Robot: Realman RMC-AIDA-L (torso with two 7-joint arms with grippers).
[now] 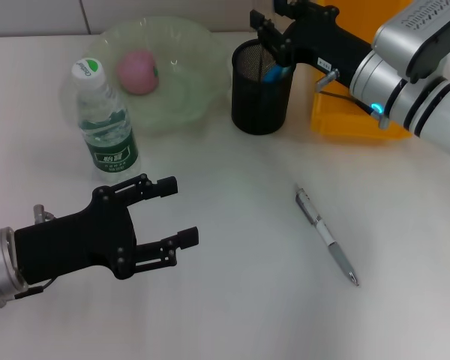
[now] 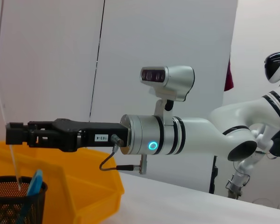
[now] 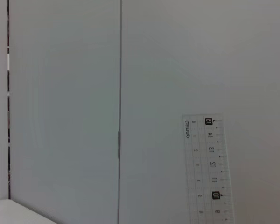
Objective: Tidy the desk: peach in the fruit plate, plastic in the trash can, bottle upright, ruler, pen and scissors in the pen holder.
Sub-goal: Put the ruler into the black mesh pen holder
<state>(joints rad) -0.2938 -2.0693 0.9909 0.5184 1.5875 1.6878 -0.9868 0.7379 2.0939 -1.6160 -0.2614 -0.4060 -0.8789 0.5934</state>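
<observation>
One white desk carries everything. One pale green fruit plate sits at the back with one pink peach in it. One yellow bin stands at the back right, behind the right arm. One black mesh pen holder stands between plate and bin, with blue handles showing inside. One capped water bottle stands upright just in front of the plate's left part. One pen lies flat on the desk, well apart from the holder. One clear ruler shows upright in the right wrist view. The right gripper hangs over the holder's rim; its fingers are partly open. The left gripper hovers near the bottle, fingers spread, holding nothing.
</observation>
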